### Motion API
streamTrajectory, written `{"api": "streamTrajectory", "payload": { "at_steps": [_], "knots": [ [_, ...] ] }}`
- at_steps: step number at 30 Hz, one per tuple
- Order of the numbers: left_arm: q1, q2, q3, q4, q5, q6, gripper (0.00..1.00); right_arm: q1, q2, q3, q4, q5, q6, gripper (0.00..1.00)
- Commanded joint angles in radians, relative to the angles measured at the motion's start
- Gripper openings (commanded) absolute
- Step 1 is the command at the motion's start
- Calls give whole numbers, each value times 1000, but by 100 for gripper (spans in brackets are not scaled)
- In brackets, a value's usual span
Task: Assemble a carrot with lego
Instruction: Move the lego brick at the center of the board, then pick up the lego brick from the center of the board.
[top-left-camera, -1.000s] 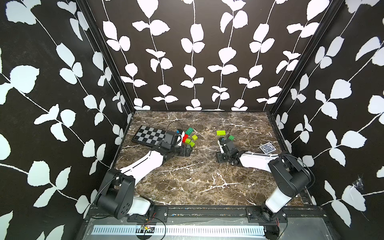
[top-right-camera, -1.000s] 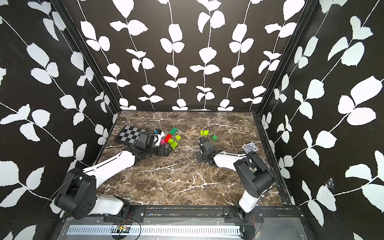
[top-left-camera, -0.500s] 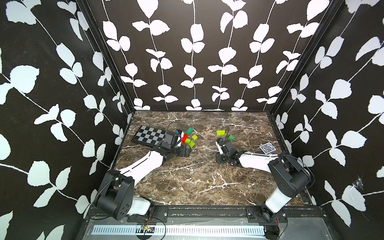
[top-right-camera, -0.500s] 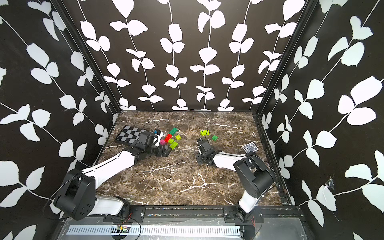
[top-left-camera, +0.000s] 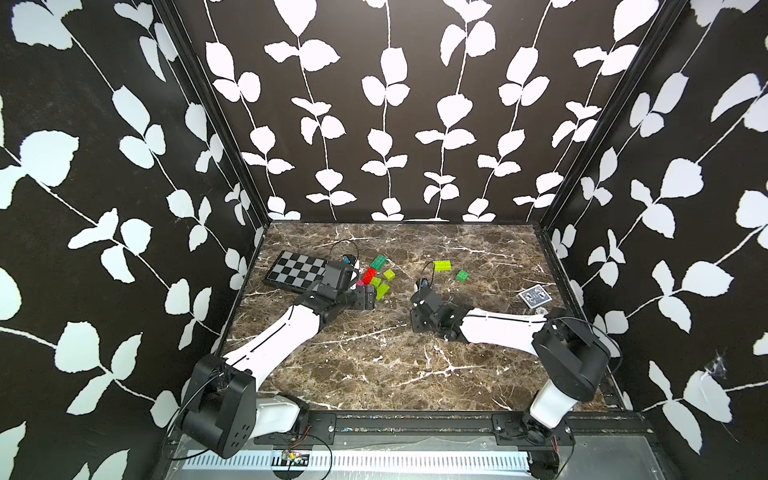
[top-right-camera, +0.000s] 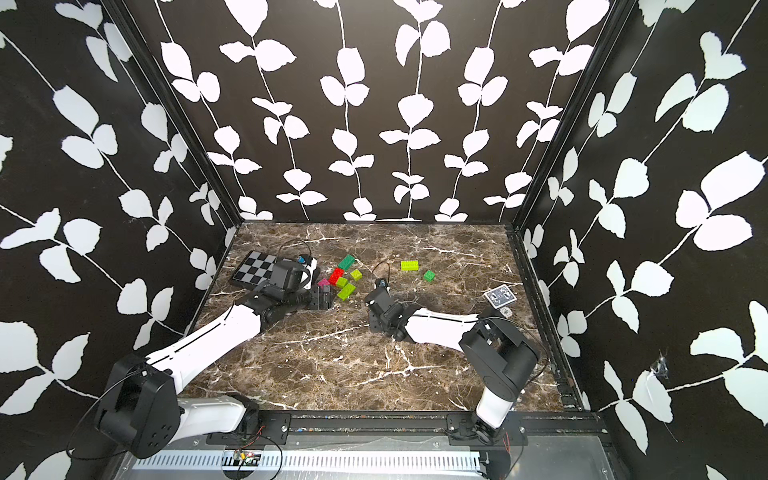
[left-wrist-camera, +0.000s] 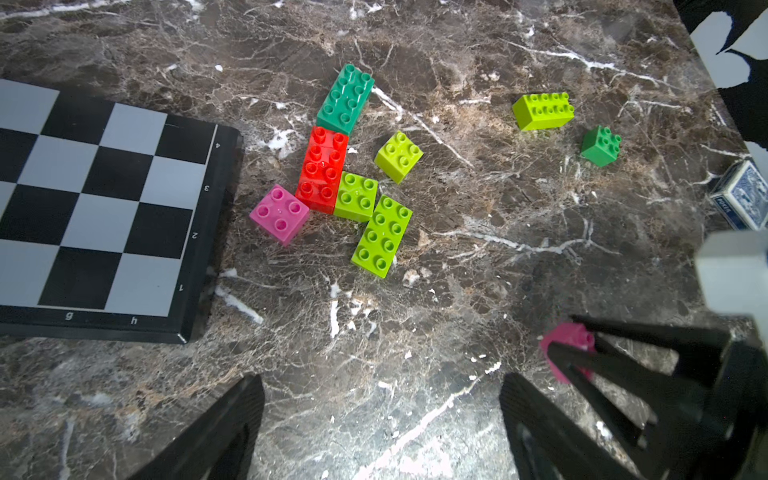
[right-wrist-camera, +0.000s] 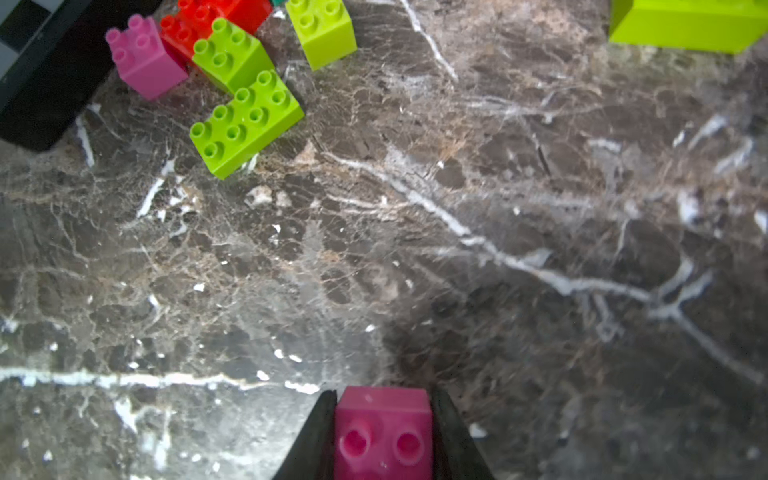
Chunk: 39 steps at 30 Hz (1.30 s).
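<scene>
Currently: right tool (right-wrist-camera: 383, 394) clamped on one pink brick (right-wrist-camera: 382, 432), held at its tips beside the left tool (left-wrist-camera: 378, 380), spread wide and empty; other lego (left-wrist-camera: 322, 168) loose ahead of both on the worktop (left-wrist-camera: 415, 332); risk, brick pivots or slips from so shallow a pinch when pressed onto studs.

Both your arms lie low, reaching in from the front corners.
Your left arm (top-left-camera: 282, 336) stretches from the front-left corner to just left of mid-surface, with the left gripper (left-wrist-camera: 380, 380) spread wide. Your right arm (top-left-camera: 498, 328) runs from the front-right corner to mid-surface, and the right gripper (right-wrist-camera: 383, 395) is clamped on a pink brick (right-wrist-camera: 382, 432).
</scene>
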Motion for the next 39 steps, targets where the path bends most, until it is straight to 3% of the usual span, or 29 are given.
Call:
{"api": "streamTrajectory", "payload": {
  "at_steps": [1,8,15,20,24,31,39],
  "knots": [
    [0,-27,21,-40,-17,-8,91,28,31,22,-64,155,185,30],
    [0,-32,11,-41,-13,-5,91,66,66,39,-106,193,253,33],
    [0,-40,3,-43,-9,-4,91,42,-5,29,-135,176,202,62],
    [0,-55,7,-46,-2,1,92,-84,-162,-25,-129,137,127,69],
    [0,-53,6,-30,34,3,92,-259,-195,-36,-117,97,65,71],
    [-1,-31,16,3,116,-18,91,-467,0,85,-69,64,15,71],
    [-3,-10,31,-3,125,-18,91,-520,224,264,-59,37,-9,70]
  ]
}}
